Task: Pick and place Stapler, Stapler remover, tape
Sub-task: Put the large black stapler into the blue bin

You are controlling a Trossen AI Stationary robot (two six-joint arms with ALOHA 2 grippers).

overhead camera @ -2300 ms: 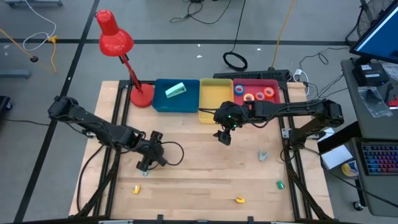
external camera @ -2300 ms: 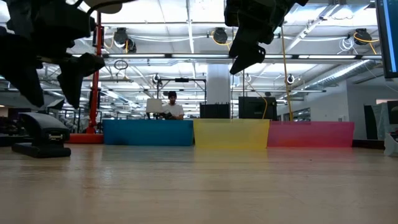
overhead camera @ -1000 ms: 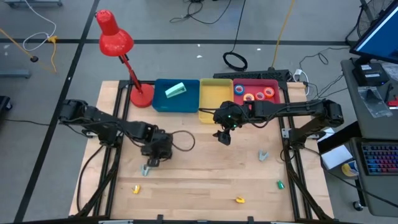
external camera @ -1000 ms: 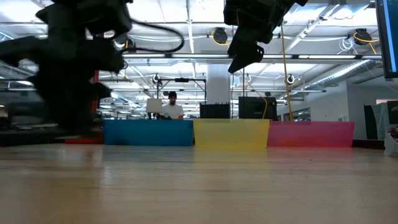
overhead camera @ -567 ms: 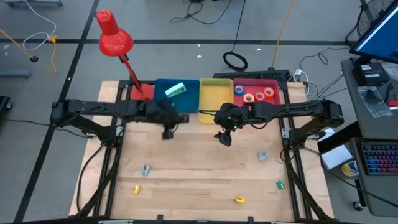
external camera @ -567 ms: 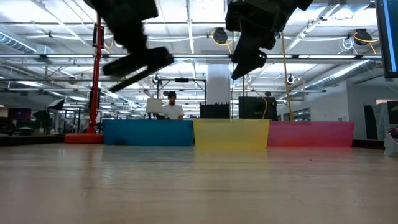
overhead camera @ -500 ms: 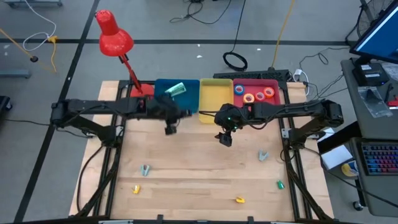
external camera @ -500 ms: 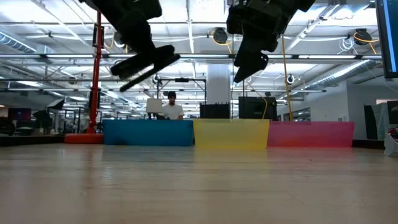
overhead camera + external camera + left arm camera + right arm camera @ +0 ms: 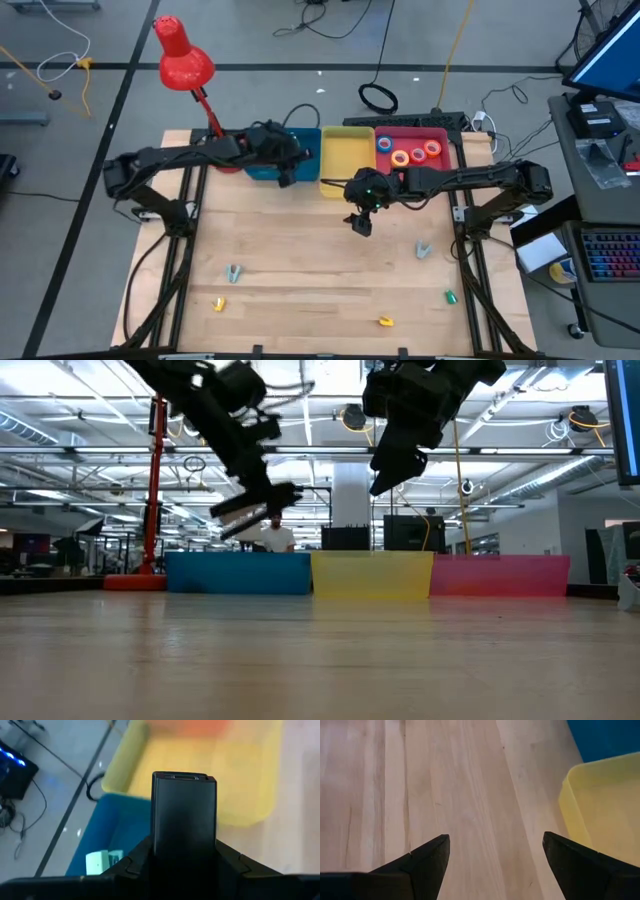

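Moments earlier low over the table's 9 o'clock half, the left gripper had swung up to about 11 o'clock and hung over the blue bin, its fingers clamped on a black stapler. From table height the stapler showed tilted in the air above the bin's front wall, clear of it. A pale green stapler lay inside the same bin, as the left wrist camera showed; from above the arm now covered it.

At the table's centre the right gripper had not shifted, hovering with its jaws spread wide and empty just in front of the yellow bin. The red bin at 1 o'clock held the tape rolls, unchanged.

Left exposed near 8 o'clock was a grey staple remover, close to where the left gripper had been working. A second grey one sat at 4 o'clock. A red desk lamp stood at the table's 11 o'clock corner. A person sat in the room beyond.
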